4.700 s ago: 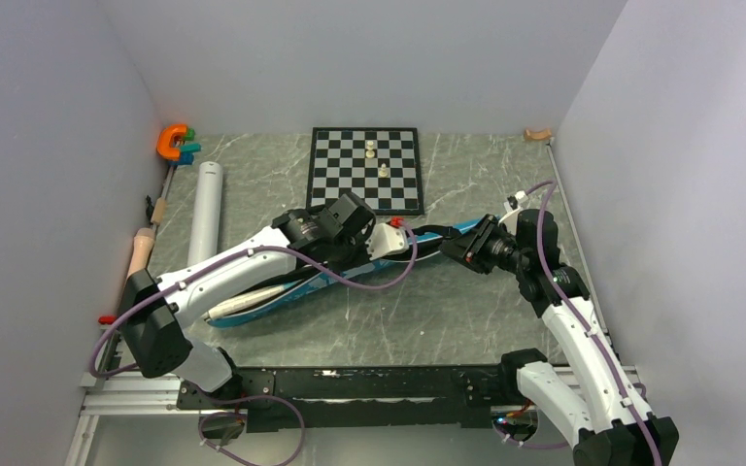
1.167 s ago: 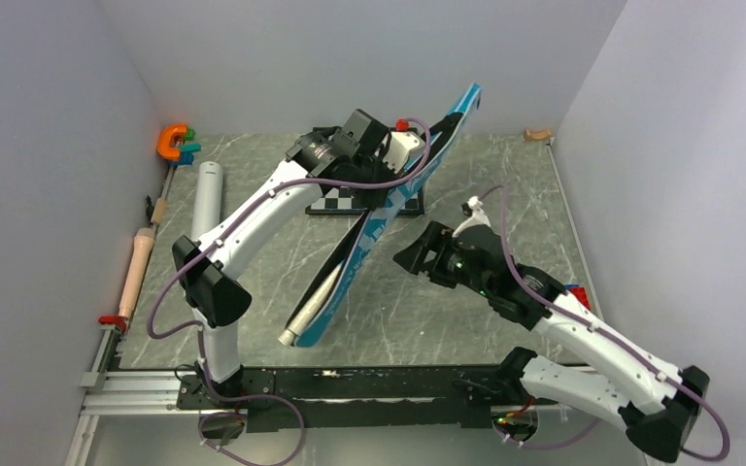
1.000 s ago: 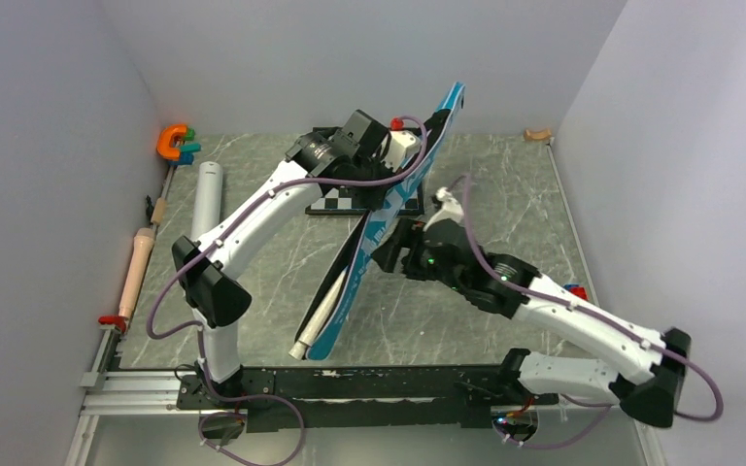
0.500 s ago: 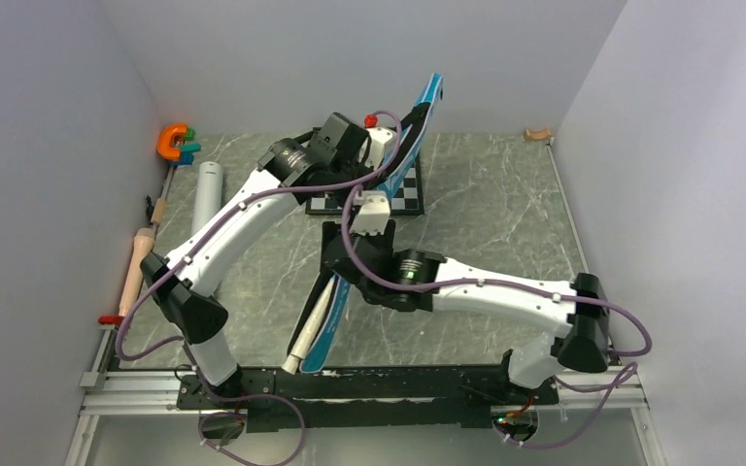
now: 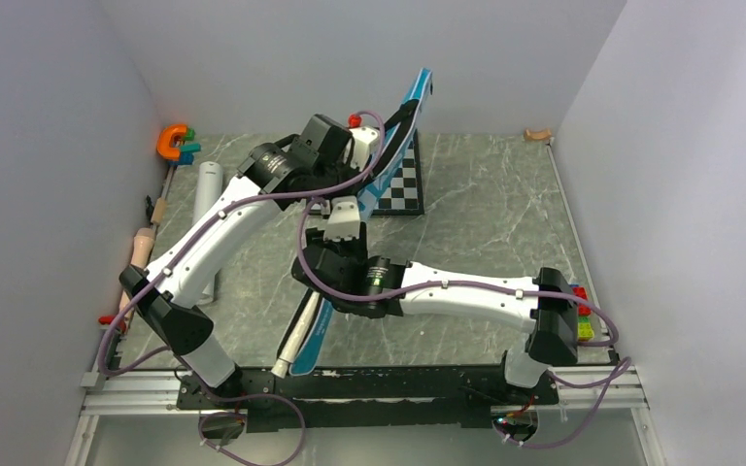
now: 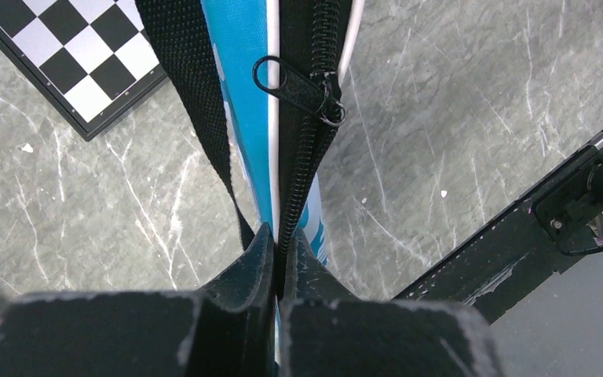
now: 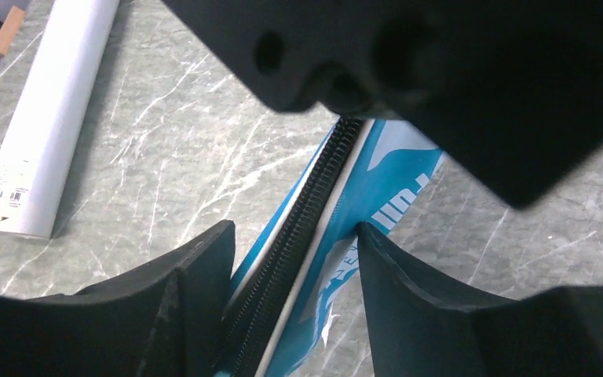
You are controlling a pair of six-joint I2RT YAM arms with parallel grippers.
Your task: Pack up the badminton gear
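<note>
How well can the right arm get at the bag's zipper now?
Probably yes: the open right claw straddles the zipper of the bag, nothing between them; the left claw pinches it higher up.

— What is hidden from above?
— The bag's [image 5: 311,337] middle is covered by the right arm [image 5: 447,291]. Part of the tube [image 5: 208,189] and much of the chessboard [image 5: 403,184] are masked by the left arm [image 5: 214,228]. In both wrist views the bag is cropped.

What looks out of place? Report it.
The blue racket bag stands steeply on end, pinched by the left end effector, its top raised beside the chessboard; a white racket handle pokes from its lower end.
</note>
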